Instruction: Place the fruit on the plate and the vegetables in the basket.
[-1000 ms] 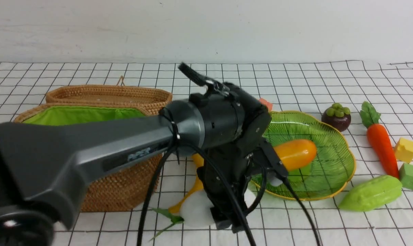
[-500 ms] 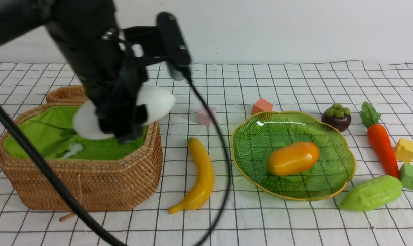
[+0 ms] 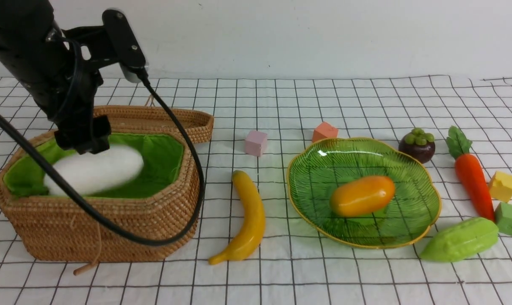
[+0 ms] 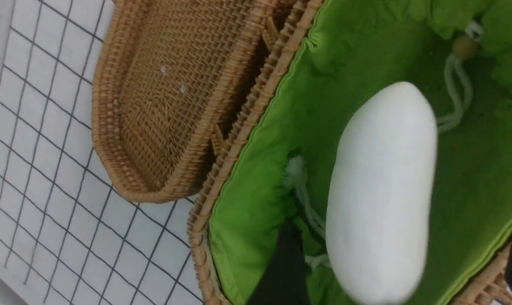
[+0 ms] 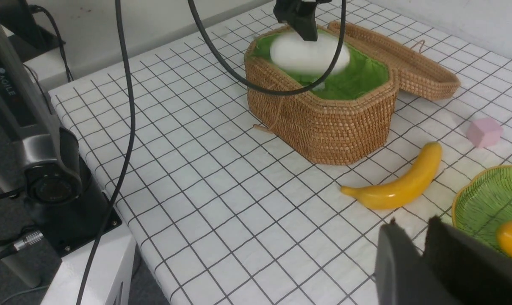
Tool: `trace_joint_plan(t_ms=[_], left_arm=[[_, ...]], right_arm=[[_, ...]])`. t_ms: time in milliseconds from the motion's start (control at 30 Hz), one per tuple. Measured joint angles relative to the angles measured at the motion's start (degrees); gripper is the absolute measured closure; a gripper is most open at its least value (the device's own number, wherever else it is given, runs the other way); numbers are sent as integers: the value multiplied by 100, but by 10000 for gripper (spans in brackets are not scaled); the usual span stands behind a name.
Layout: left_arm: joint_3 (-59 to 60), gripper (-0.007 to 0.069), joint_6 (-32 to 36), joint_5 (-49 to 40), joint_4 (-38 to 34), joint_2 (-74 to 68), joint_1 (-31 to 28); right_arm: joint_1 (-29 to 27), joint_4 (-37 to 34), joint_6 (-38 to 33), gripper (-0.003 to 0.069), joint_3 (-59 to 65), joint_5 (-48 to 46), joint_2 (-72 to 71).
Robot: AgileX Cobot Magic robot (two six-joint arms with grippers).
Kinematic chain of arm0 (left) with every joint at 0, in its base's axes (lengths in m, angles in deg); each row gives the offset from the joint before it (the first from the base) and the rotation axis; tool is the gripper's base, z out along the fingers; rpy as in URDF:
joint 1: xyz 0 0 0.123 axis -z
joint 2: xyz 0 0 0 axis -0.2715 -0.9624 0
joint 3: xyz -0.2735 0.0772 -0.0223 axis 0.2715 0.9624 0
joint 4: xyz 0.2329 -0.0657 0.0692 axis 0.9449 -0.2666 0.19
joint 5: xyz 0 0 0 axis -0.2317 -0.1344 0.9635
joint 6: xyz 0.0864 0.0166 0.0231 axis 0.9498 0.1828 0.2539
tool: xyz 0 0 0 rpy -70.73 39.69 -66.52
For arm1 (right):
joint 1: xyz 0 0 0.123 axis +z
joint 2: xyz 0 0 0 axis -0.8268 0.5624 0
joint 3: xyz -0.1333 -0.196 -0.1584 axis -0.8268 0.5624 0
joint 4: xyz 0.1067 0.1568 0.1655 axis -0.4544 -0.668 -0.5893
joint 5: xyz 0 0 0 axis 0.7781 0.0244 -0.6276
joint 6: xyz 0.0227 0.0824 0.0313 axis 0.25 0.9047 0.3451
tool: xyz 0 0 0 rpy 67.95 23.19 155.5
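Left pincer (image 3: 83,142) spread wide, pinching nothing. Radish (image 3: 95,169) sits loose and blurred directly under it, inside the basket (image 3: 112,228). Radish step looks basically done. Next: lift clear of the rim, then the banana, just right of the basket. Right pincer (image 5: 425,254) near-closed, empty.

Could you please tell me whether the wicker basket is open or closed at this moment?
Open: the basket shows its green lining, and its lid lies flat behind it.
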Motion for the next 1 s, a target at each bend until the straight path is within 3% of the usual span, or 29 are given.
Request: trace_joint_plan(t_ms=[133, 300, 333, 433, 467, 533, 633, 733, 933, 1000], left_arm=[[0, 1, -27, 161, -16, 0, 0], [0, 164, -837, 145, -698, 0, 80], [0, 235, -1150, 136, -922, 0, 178], [0, 538, -2363, 130, -1391, -12, 855], [0, 552, -2439, 138, -1403, -13, 966], [-5, 637, -3483, 171, -1494, -129, 1692], [-10, 632, -4162, 171, -1491, -350, 2195], [-10, 552, -4575, 165, -1409, -781, 2497], [-10, 197, -5256, 465, -954, -1887, 2510], [-10, 141, -5409, 606, -772, -2084, 2510]], right_arm=[[0, -15, 0, 533, 0, 10, 0], [0, -15, 30, 531, 0, 12, 0], [0, -15, 64, 531, 0, 12, 0], [0, 71, 478, 529, 0, -13, 0], [0, 71, 508, 529, 0, -20, 0], [0, 393, 959, 529, 0, -46, 0], [0, 722, 1301, 529, 0, -70, 0], [0, 1117, 1644, 527, 0, -169, 0], [0, 1235, 1748, 521, 0, -373, 0], [0, 1235, 1754, 519, 0, -373, 0]])
